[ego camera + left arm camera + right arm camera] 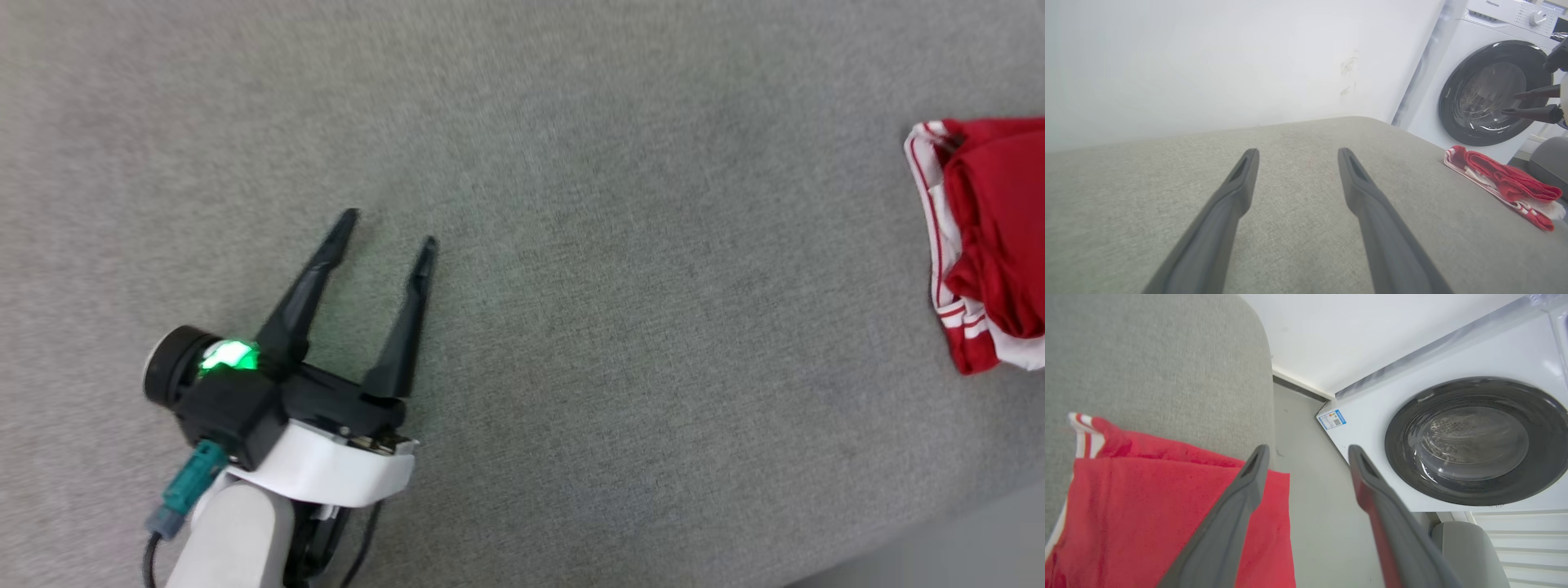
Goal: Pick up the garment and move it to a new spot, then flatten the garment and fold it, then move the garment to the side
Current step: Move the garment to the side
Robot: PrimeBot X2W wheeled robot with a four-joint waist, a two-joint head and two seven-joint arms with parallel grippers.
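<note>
At three o'clock in the head view, lying at the right edge of the grey padded surface [571, 245]: the garment [992, 245], folded into a compact red bundle with white striped trim along its left side, partly cut off by the frame. At seven o'clock, the left gripper [390, 229], fingers spread wide apart, holding nothing, well clear of the cloth. Seen from the right wrist, the right gripper [1308, 449], fingers likewise parted and empty, hovering above the bundle's outer edge, with a washing machine [1474, 441] at three o'clock beyond.

Judged as the last step: setting the folded piece aside, seemingly all but done. To finish cleanly, lift the right arm straight up and away, keeping both fingertips off the fabric to avoid snagging a layer and undoing the fold. Check for possible overhang at the padding's edge, toward the floor; nudge inward if needed.
</note>
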